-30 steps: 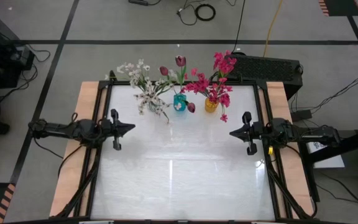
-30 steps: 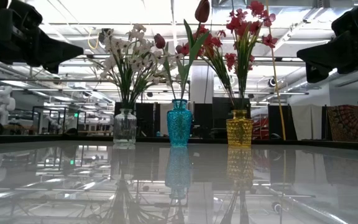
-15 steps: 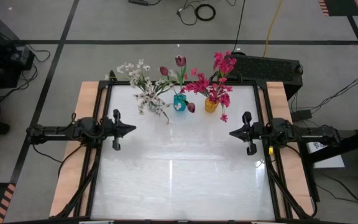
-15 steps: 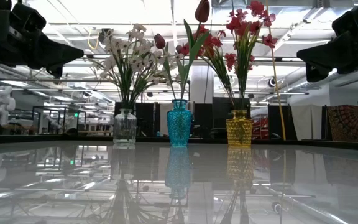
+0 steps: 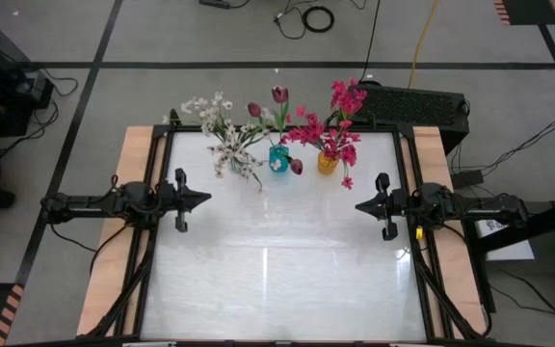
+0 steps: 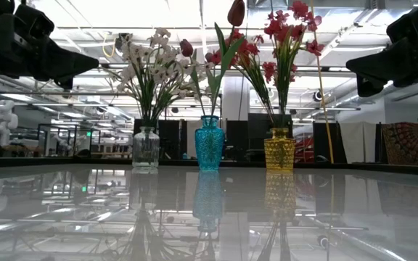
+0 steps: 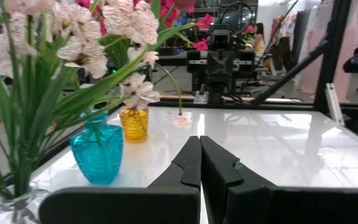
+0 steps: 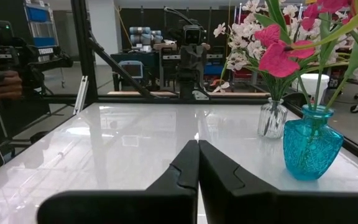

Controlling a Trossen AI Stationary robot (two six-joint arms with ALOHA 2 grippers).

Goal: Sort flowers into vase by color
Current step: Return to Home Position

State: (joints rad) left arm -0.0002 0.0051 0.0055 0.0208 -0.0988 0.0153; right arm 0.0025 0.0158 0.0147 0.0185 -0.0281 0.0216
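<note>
We see the left gripper (image 5: 203,200) above the left side of the table (image 5: 277,280) and the right gripper (image 5: 359,205) above the right side. Both point toward the middle and are well apart from the vases. In the wrist views the left fingers (image 7: 190,163) are pressed together with no gap, and so are the right fingers (image 8: 188,163); they hold nothing.

The flowers stand in three vases in a row at the far edge of the table. The white flowers (image 6: 147,54) are in the clear glass vase (image 6: 145,148), the maroon tulips (image 6: 236,12) in the teal vase (image 6: 210,143), and the magenta flowers (image 6: 285,25) in the yellow vase (image 6: 279,150). The teal vase is between the other two.

One pink blossom (image 5: 347,181) is low beside the yellow vase; we cannot tell if it touches the table or only hangs.
</note>
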